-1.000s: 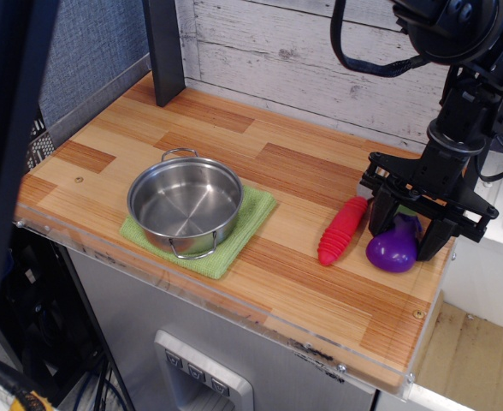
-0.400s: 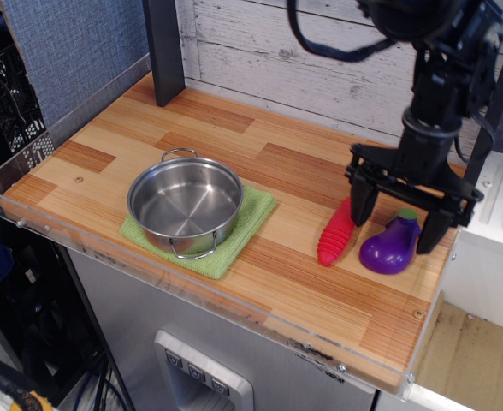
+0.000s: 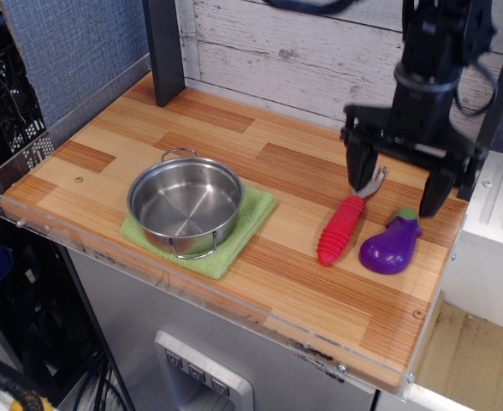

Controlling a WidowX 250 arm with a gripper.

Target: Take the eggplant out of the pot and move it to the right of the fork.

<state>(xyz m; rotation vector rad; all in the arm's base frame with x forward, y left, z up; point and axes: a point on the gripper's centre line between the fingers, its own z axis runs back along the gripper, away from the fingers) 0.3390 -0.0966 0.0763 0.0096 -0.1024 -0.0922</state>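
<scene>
the eggplant [image 3: 391, 246] lies on its side on the wooden counter [image 3: 234, 154], its green cap towards the back wall and its purple body towards the front edge. it sits just beside the fork [image 3: 346, 224], on the side away from the pot, with a narrow strip of bare wood between it and the fork's ribbed red handle. the fork's grey tines point towards the back.

the pot [image 3: 186, 205] stands well apart on a green cloth [image 3: 207, 231] near the middle of the counter, and its shiny inside is bare.

the tool [image 3: 399, 184] hangs above the fork and eggplant with its two dark fingers spread wide, gripping nothing. one finger [image 3: 359, 168] is over the fork's tines, the other above the eggplant's cap, and neither appears to touch the eggplant.

judging from this layout, the task looks essentially done: the eggplant is out of the pot, set down to the right of the fork, and released. what seems to remain is only for the arm to clear away without knocking the eggplant or the fork.
</scene>
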